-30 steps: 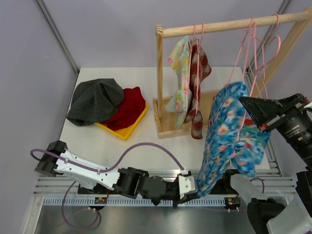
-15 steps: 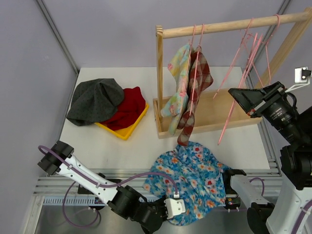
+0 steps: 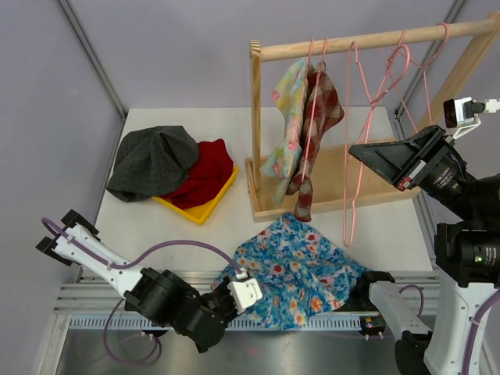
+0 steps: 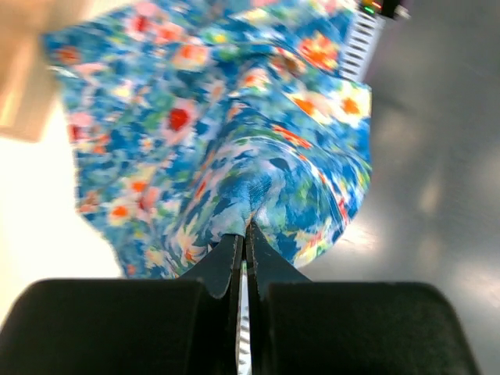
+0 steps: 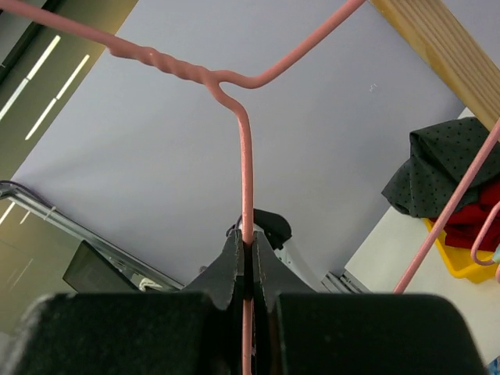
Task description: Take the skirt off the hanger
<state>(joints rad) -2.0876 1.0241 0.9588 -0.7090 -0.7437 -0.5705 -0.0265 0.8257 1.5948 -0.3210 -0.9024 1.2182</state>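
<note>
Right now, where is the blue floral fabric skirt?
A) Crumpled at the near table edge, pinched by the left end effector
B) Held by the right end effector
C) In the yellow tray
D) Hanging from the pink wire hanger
A: the blue floral fabric skirt lies crumpled at the near edge of the white table, a fold pinched in the left end effector, while the right end effector grips only the bare pink wire hanger.

Skirt (image 3: pixel 301 269): blue, floral print in red, orange and white. Hanger (image 5: pixel 244 156): pink. Tray (image 3: pixel 201 212): yellow. Garments on it: one red garment (image 3: pixel 205 176), one dark grey garment (image 3: pixel 152 160). Rack (image 3: pixel 359 39): pale wood. Hung plaid garment (image 3: pixel 324 101): dark red.
</note>
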